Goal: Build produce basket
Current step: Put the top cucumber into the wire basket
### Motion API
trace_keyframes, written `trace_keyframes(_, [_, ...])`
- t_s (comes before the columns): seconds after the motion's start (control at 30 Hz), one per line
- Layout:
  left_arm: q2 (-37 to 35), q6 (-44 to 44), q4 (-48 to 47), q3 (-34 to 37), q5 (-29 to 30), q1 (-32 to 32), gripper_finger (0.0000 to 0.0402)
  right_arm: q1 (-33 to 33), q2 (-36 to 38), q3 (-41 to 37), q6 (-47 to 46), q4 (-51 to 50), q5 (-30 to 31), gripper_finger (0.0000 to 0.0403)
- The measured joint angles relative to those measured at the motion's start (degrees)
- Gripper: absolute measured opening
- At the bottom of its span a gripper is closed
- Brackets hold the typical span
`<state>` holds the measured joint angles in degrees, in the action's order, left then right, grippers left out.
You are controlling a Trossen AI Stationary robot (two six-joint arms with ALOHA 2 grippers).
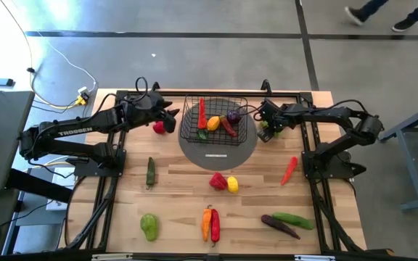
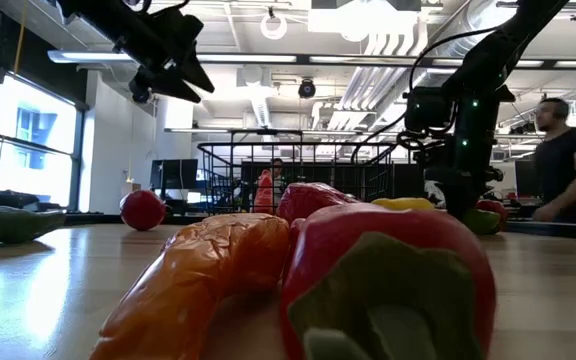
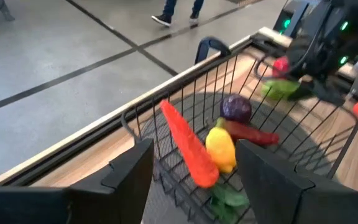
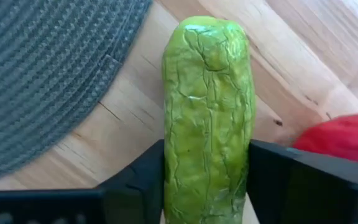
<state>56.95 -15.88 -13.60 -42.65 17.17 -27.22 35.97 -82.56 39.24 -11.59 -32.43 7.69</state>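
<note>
Cucumber (image 4: 209, 112) is clamped lengthwise between right gripper (image 4: 207, 180) fingers, just beside basket (image 1: 214, 120), which lies twd robot's left. Left gripper (image 3: 191, 180) is held apart, empty.

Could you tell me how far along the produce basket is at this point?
Partly filled. The basket already holds a red pepper, a lemon, an eggplant and more. In hand: the right claw is shut on a green cucumber just beside the basket. The left claw is open at the basket's other side. About ten pieces remain on the table, including a green pear.
</note>
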Motion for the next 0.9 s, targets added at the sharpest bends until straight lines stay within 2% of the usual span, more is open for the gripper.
trace_keyframes(0.13, [0.00, 0.00, -2.31, 0.00, -0.47, 0.16, 0.0216, -0.10, 2.65, 0.01, -2.40, -0.32, -0.84, 0.0127])
trace_keyframes(0.5, [0.01, 0.01, -3.42, 0.02, -0.52, 4.50, 0.0216, -3.96, 15.61, 0.61, -13.75, -2.50, -0.86, 0.0139])
trace_keyframes(0.7, [0.00, 0.02, -4.38, 0.02, -0.52, 7.39, 0.0216, -7.83, 19.94, 6.13, -16.55, -3.04, 2.96, 0.0139])
trace_keyframes(0.9, [0.02, 0.46, -7.78, 0.02, -0.24, 9.19, 0.0216, -11.03, 19.27, 13.14, -16.48, -3.97, 7.11, 0.0140])
